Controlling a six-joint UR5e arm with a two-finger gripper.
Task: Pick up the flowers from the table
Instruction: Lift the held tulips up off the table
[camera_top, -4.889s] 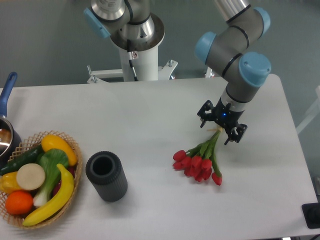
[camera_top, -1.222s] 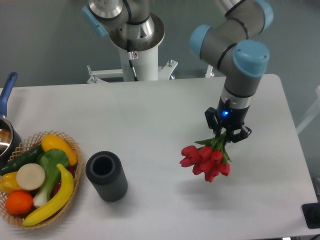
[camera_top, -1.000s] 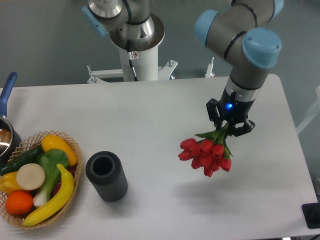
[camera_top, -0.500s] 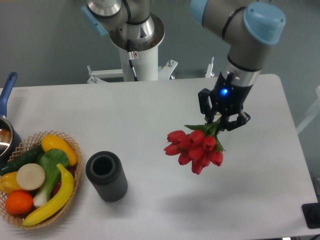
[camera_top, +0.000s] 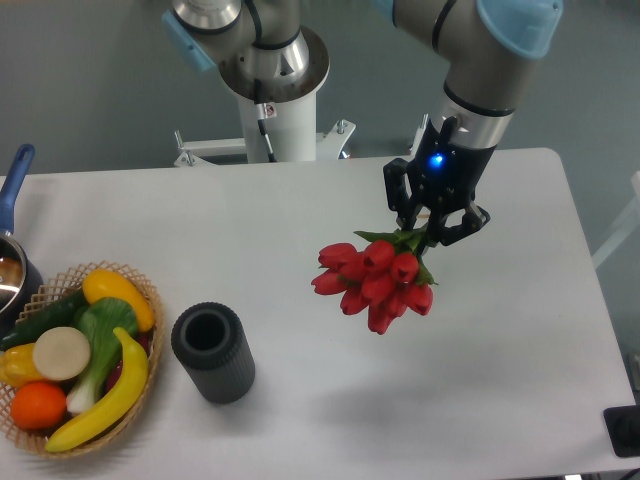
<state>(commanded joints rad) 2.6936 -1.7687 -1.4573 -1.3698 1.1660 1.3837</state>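
Flowers (camera_top: 372, 283) now higher & further left vs half a sec ago, hanging heads-down well clear of table (camera_top: 300, 220) w/ shadow below, gripper (camera_top: 428, 222) fingers clamped on stems, so pick looks basically done.
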